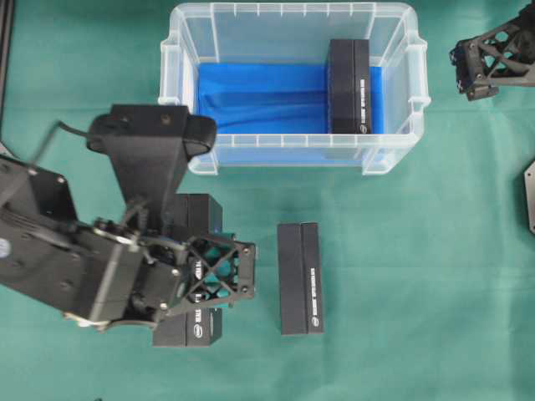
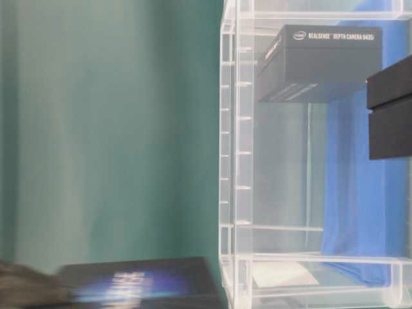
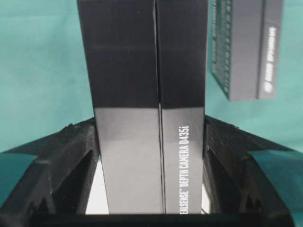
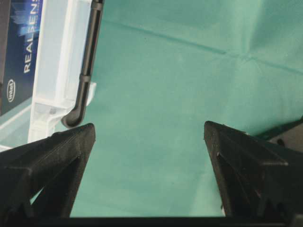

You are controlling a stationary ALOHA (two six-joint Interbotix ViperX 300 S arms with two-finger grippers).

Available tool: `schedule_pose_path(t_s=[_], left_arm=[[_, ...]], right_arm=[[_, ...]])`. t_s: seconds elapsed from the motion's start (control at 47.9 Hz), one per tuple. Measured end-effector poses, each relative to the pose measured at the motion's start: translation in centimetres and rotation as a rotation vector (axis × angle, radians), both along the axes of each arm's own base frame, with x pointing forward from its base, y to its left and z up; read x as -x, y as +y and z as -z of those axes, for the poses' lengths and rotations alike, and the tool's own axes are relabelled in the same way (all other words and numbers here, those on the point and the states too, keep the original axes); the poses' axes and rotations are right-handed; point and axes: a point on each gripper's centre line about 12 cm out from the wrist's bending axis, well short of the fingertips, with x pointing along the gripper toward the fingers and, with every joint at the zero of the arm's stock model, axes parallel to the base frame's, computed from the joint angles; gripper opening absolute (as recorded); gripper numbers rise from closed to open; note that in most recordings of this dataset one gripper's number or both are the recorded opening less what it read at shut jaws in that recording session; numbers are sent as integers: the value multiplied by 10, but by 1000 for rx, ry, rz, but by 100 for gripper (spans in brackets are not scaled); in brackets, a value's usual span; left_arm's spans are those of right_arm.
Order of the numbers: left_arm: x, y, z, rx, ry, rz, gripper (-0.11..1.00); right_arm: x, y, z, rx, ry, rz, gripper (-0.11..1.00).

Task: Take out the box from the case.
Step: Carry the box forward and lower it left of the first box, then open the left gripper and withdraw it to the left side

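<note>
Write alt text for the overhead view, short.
The left gripper is closed on a black box above the green table, below a clear case lined with blue cloth. Another black box remains in the case; a third lies on the table. The right gripper is open at top right.

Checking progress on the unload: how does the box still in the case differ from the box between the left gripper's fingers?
The box in the case stands on the blue cloth near the right end of the case; the box in the left gripper is outside, over the green table.
Nothing touches the cased box; the left gripper brackets the other with its fingers on both sides.
Both are dark, oblong camera boxes with white side lettering.
</note>
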Motion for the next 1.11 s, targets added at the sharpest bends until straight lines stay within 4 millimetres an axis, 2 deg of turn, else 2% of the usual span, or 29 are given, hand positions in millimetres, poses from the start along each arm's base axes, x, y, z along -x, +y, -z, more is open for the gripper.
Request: schedule_pose_path(t_s=[0.313, 0.543, 0.71, 1.107], left_arm=[[5, 2, 87, -17, 33, -18, 60], [14, 6, 134, -14, 23, -47, 60], [14, 10, 151, -2, -7, -39, 60], [9, 11, 161, 21, -66, -21, 60]], right_arm=[[-1, 1, -1, 1, -1, -5, 92], [-1, 1, 0, 0, 0, -5, 92], [-1, 1, 0, 0, 0, -6, 92], [0, 2, 0, -2, 6, -8, 92]])
